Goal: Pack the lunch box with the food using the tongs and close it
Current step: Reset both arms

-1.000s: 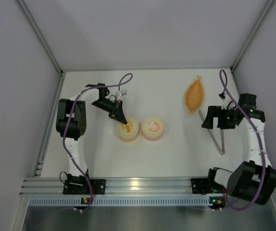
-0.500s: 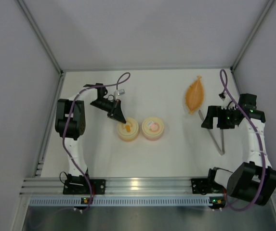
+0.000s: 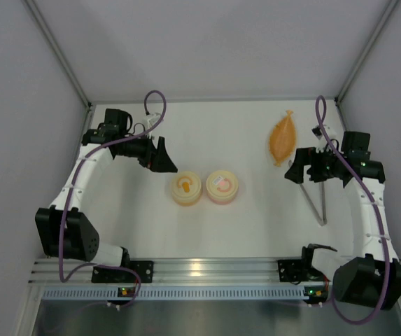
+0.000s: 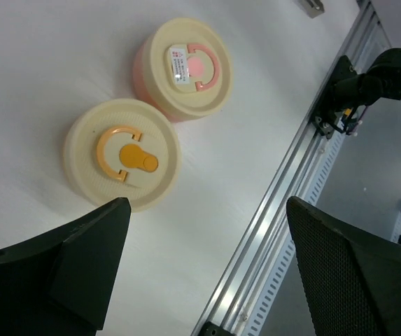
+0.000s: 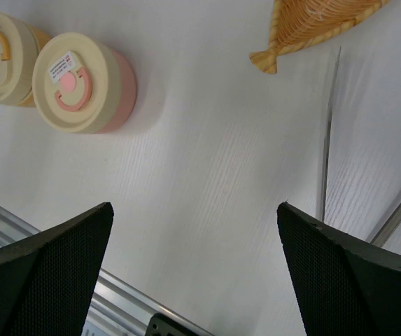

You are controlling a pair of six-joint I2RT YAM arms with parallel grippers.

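Observation:
The lunch box shows as two round cream-lidded tubs side by side, both with their lids on: one with an orange handle (image 3: 186, 188) (image 4: 121, 154) (image 5: 1, 47) and one with a pink handle (image 3: 222, 185) (image 4: 186, 66) (image 5: 81, 82). No food is in view. The silver tongs (image 3: 315, 199) (image 5: 325, 133) lie flat on the table at the right, below the leaf dish. My left gripper (image 3: 164, 158) (image 4: 207, 259) hovers open just back-left of the orange-handled tub, holding nothing. My right gripper (image 3: 295, 168) (image 5: 193, 259) hangs open and empty beside the upper end of the tongs.
An orange woven leaf-shaped dish (image 3: 283, 136) (image 5: 319, 21) lies at the back right. White walls enclose the table on three sides. An aluminium rail (image 3: 200, 267) (image 4: 284, 203) runs along the near edge.
My left gripper has come off the orange-handled lid, drawn back and left, and opened; its arm has swung out to the left. The right gripper has shifted slightly back.

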